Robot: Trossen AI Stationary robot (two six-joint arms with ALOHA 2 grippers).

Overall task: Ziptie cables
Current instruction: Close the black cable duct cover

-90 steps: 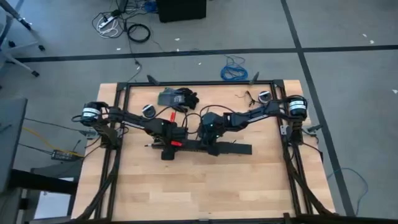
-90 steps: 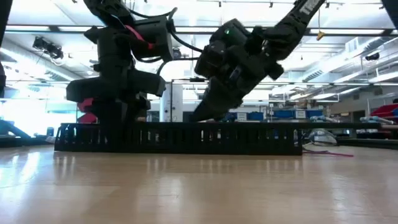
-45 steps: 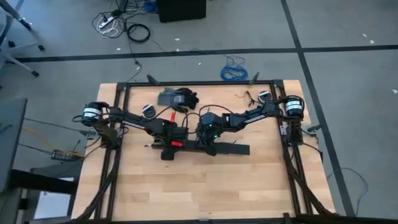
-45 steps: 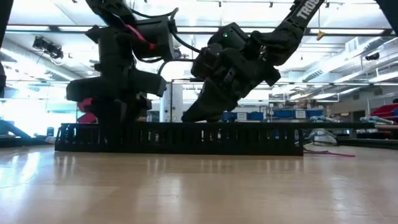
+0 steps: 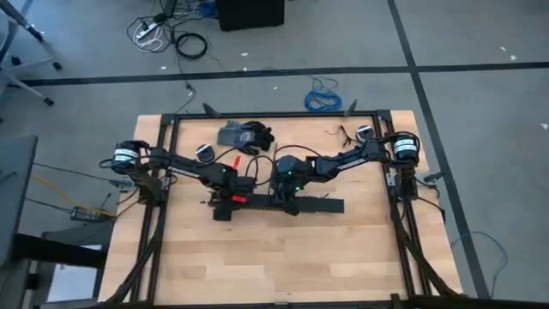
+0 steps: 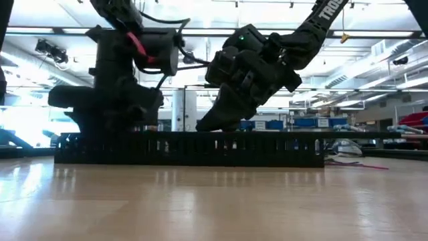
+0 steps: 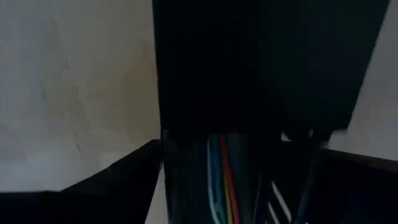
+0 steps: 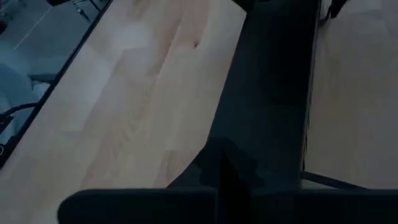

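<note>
Cables (image 7: 225,180) lie seemingly just below left hand (image 5: 225,206)

It was a robotics lab or workshop inside a big industrial hall. The wooden table (image 5: 283,249) sat in a black metal frame (image 5: 163,172) on a grey concrete floor (image 5: 480,51) marked off with dark tape lines (image 5: 257,72). Loose cords (image 5: 163,34) and a blue coiled cable (image 5: 323,96) lay on that floor, and a dark box (image 5: 249,13) stood at the far edge. Looking level across the tabletop, long rows of strip lights (image 6: 374,33) ran under a high ceiling, with blue bins (image 6: 304,124) and benches in the background, and bright windows (image 6: 27,117) on one side
</note>
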